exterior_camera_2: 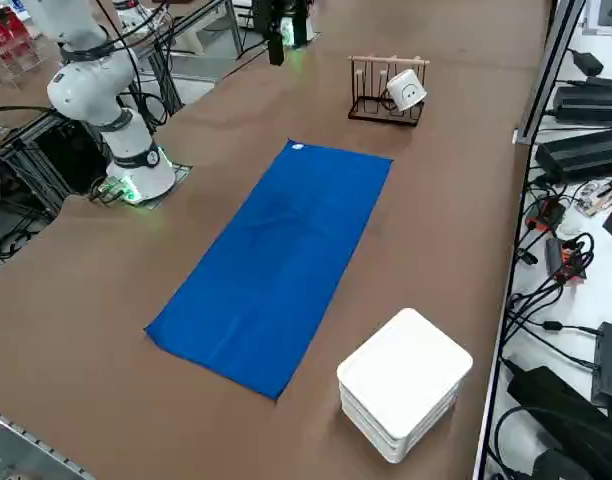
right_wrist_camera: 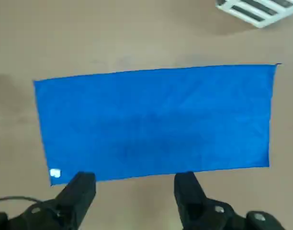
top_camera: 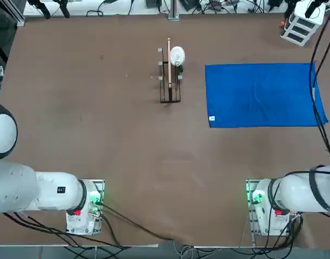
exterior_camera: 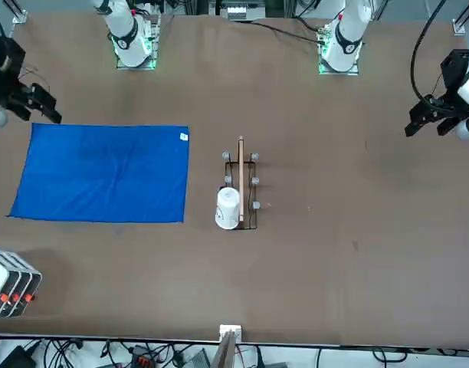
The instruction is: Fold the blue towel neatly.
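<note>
The blue towel (top_camera: 262, 95) (exterior_camera: 104, 172) lies spread flat as one rectangle on the brown table, on the robot's right side. In the right side view the towel (exterior_camera_2: 276, 265) runs lengthwise away from the camera. Its small white tag (top_camera: 212, 118) (right_wrist_camera: 54, 173) sits at the corner nearest the robot and the table's middle. My right gripper (right_wrist_camera: 134, 179) hangs well above the towel's (right_wrist_camera: 156, 120) near long edge, open, with nothing between its fingers (right_wrist_camera: 82, 184). The front view shows the gripper (exterior_camera: 41, 107) off the towel's robot-side end, clear of the cloth.
A small wooden rack (top_camera: 169, 81) (exterior_camera: 241, 184) stands at mid-table, left of the towel, with a white cup (top_camera: 177, 54) (exterior_camera_2: 407, 90) on it. A white box (exterior_camera_2: 404, 385) (top_camera: 300, 27) sits beyond the towel's far right corner. Cables run along the table's right edge.
</note>
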Action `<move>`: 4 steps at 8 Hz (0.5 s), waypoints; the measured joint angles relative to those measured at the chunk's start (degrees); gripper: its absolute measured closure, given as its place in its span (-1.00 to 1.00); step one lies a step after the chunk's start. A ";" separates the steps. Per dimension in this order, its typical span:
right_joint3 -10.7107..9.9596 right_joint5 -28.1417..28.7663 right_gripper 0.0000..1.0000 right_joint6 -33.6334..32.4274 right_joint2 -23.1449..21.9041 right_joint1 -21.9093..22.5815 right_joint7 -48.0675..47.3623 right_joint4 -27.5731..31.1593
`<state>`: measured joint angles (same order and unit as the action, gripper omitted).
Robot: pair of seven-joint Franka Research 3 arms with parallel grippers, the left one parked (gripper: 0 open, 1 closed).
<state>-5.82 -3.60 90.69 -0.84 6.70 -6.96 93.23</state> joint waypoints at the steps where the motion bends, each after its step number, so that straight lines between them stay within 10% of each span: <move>1: -0.84 -0.51 -1.00 1.96 1.84 -1.54 -0.30 0.10; 4: -2.68 -0.56 -1.00 9.40 6.85 -13.62 1.41 4.13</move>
<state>-8.51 -4.16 100.09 6.01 -6.91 -5.55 97.36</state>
